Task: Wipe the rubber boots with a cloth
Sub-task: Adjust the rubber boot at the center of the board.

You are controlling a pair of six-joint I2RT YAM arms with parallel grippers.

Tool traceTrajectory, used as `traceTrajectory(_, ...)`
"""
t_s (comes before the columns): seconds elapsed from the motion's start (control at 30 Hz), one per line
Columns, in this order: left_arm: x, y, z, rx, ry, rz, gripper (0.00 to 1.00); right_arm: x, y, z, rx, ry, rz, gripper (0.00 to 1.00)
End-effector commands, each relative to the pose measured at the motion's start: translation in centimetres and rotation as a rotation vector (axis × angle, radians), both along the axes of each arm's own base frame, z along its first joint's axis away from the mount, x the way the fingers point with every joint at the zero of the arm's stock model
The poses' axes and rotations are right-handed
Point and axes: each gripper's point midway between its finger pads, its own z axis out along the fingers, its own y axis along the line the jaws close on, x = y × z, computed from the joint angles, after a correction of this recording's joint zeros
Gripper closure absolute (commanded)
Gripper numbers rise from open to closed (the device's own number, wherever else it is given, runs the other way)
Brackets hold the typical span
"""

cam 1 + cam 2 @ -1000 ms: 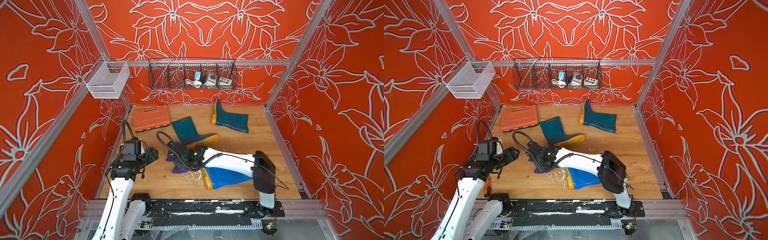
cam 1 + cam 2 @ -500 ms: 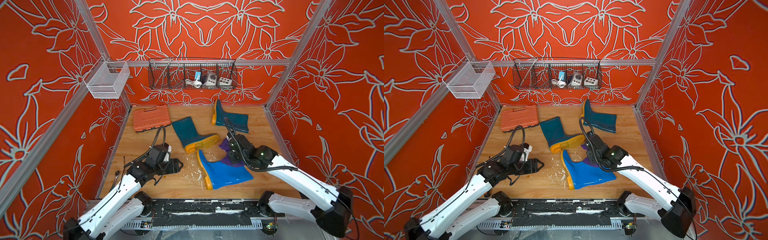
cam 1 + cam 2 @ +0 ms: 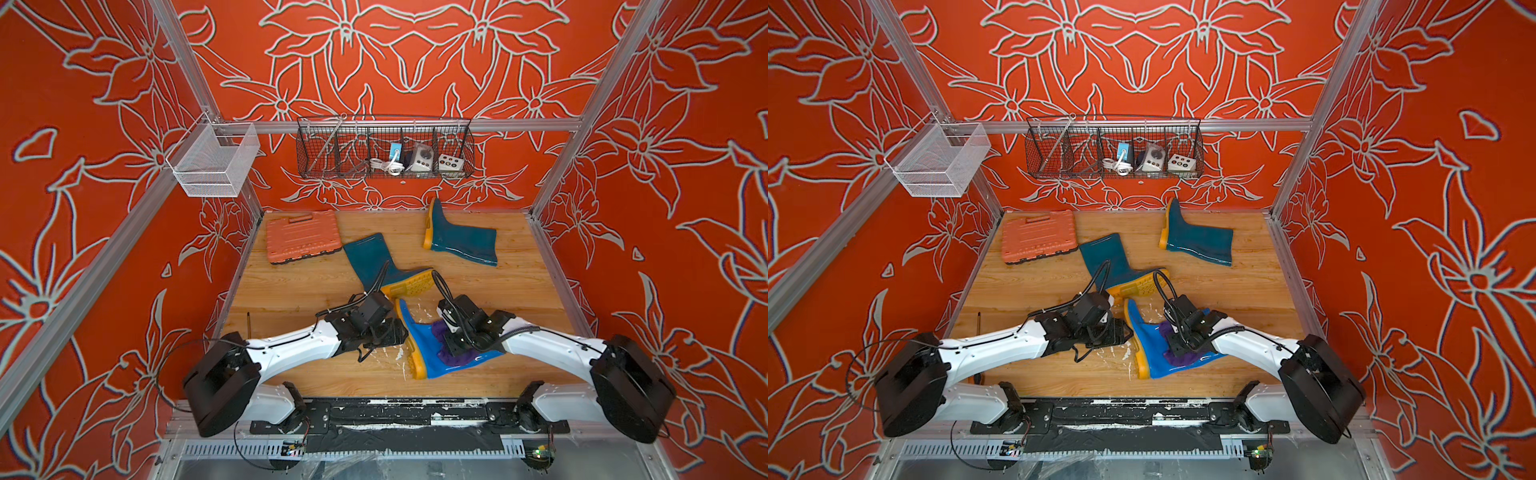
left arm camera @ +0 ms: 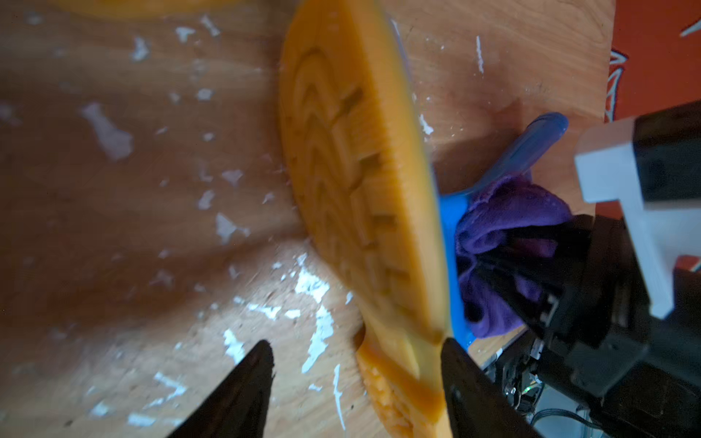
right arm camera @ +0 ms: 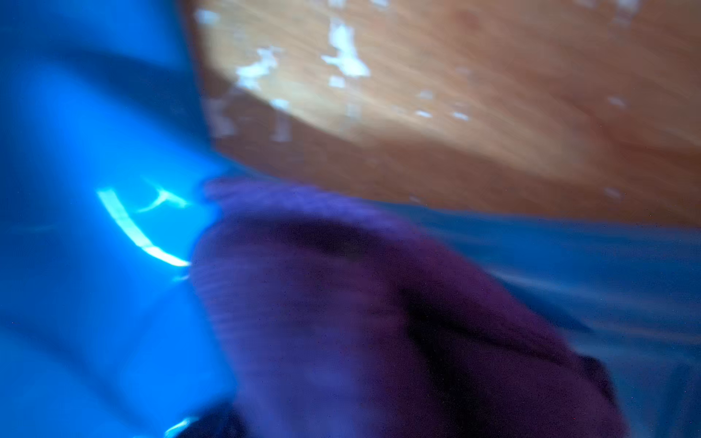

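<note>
A bright blue rubber boot [image 3: 428, 362] [image 3: 1152, 353] lies on its side near the front, orange sole [image 4: 352, 170] facing left. The purple cloth [image 3: 439, 330] [image 4: 504, 212] [image 5: 360, 322] is bunched on its ankle. My right gripper [image 3: 453, 345] [image 3: 1177, 343] presses into the cloth, its fingers buried in the folds. My left gripper [image 3: 397, 334] [image 4: 356, 352] stands open, straddling the heel of the sole. Two dark teal boots lie behind, one in the middle [image 3: 372, 259] and one at the back right [image 3: 461, 243].
An orange tool case [image 3: 301, 241] lies at the back left. A black wire basket [image 3: 384, 149] and a white mesh basket [image 3: 214, 162] hang on the walls. White flecks [image 3: 392, 353] dot the wooden floor by the sole. A thin dark stick [image 3: 249, 326] lies at the left edge.
My left gripper has reached right up to the blue boot's sole. The right gripper has slid with the cloth from the boot's far edge onto the ankle.
</note>
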Motion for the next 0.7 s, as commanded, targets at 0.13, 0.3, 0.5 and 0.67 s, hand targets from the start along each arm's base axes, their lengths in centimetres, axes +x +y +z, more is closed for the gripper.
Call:
traceTrajectory(0.13, 1.6, -3.1, -0.8, -0.117, 0.045, -0.061, 0.37, 0.0, -0.3, -1.0, 0.000, -0.022, -0.010, 0.43)
traceTrajectory(0.3, 2.1, -1.8, -2.0, -0.063, 0.065, -0.022, 0.67, 0.9, 0.5, 0.7, 0.049, -0.076, -0.021, 0.91)
traceTrajectory(0.5, 2.4, 3.3, 0.0, 0.079, 0.027, 0.036, 0.95, 2.4, 3.8, 6.1, 0.177, -0.135, 0.020, 1.00)
traceTrajectory(0.67, 2.6, 7.7, 0.9, 0.115, 0.077, 0.097, 1.00, 3.1, 6.9, 8.5, 0.224, -0.175, 0.045, 1.00)
